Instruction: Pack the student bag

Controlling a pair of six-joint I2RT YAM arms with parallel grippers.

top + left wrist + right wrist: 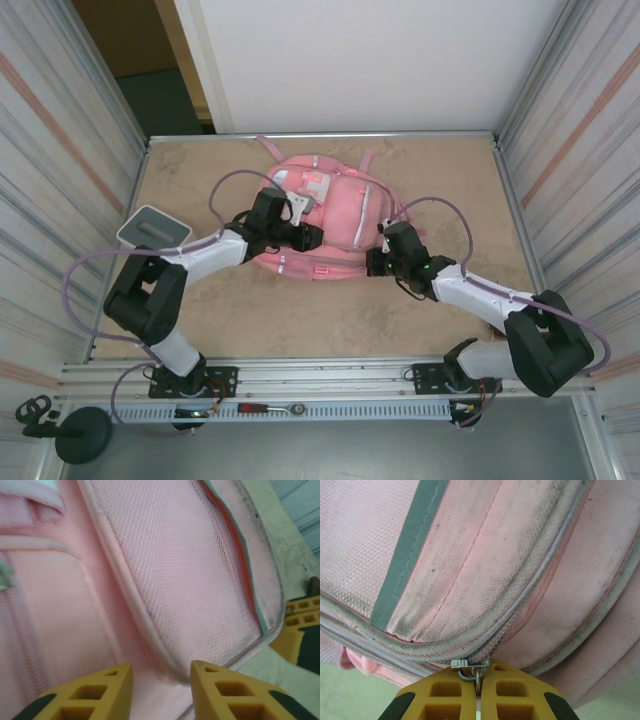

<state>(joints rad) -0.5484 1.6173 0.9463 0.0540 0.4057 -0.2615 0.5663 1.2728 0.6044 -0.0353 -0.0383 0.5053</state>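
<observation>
The pink student bag (pixel 335 215) lies flat in the middle of the table, its white patch (pixel 300 185) toward the back left. My left gripper (pixel 300 237) is moving just over the bag's near middle; its yellow fingers (pixel 90 695) stand open over pink fabric (pixel 165 580), beside a raised piped seam (pixel 130 592). My right gripper (pixel 378 262) sits at the bag's near right edge. In the right wrist view its jaws (pixel 479 685) are shut on a small metal zipper pull (pixel 470 666) at the end of a zipper track (pixel 530 600) on the bag (pixel 470 555).
A grey rectangular device (pixel 153 227) lies at the table's left edge. Corrugated walls (pixel 60 130) close in both sides. Bare table (pixel 330 320) stretches between the bag and the arm bases. A tool (pixel 270 408) lies on the front rail.
</observation>
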